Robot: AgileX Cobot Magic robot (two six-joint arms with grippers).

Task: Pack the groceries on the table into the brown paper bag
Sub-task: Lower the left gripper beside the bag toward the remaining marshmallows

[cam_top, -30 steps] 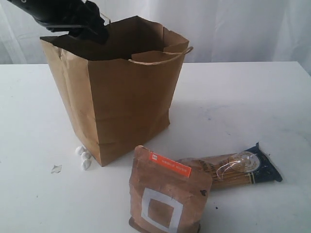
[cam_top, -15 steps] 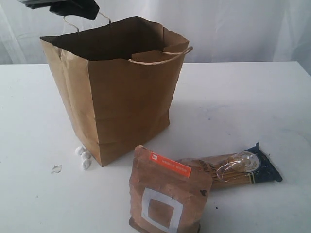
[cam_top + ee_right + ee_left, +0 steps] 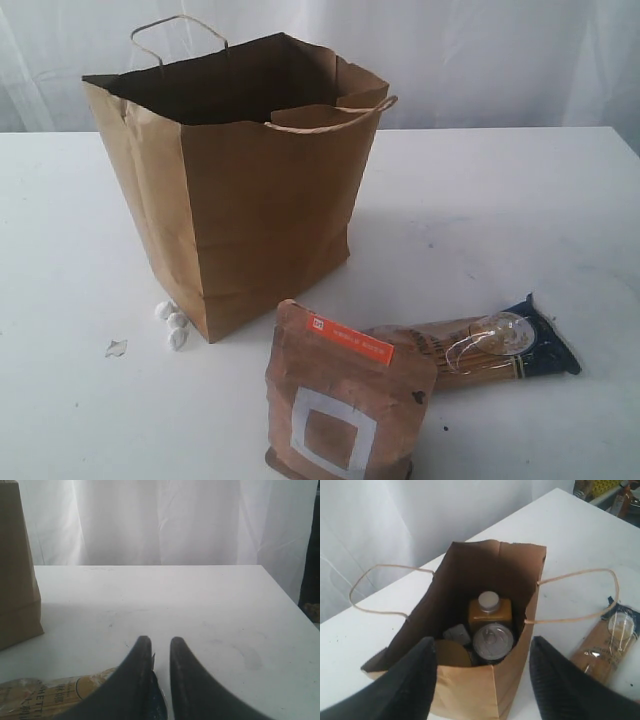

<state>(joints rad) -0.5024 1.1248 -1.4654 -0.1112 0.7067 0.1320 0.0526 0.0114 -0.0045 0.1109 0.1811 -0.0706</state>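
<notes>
Exterior view, nearest first: one brown pouch with white square (image 3: 345, 400) stands at the front of the tabletop (image 3: 500, 220). Just behind it, to the right, one blue-ended spaghetti pack (image 3: 480, 352) lies flat. Further back and to the left, three white crumbs (image 3: 172, 322) cluster at the near corner of the brown paper bag (image 3: 260, 210), with one pale scrap (image 3: 116, 348) just to their left. The single bag stands upright with its mouth open and one cord handle (image 3: 178, 28) raised, the other folded outward over the right side. A white curtain (image 3: 480, 60) closes the background.

Left wrist view: the left end effector (image 3: 482, 640) hangs above the bag mouth, its two fingers (image 3: 415, 680) spread wide and released. Four groceries sit inside the bag: one yellow white-capped jar (image 3: 489, 612), one tin can (image 3: 493, 641), one clear nut jar showing its gold lid (image 3: 452, 654), and one small packet (image 3: 457, 634).

Right wrist view: the right end effector (image 3: 160, 641) is well above the tabletop, pointing nearly level, short of the spaghetti pack. Its two fingers are clenched to a narrow slit and grasp nothing.
</notes>
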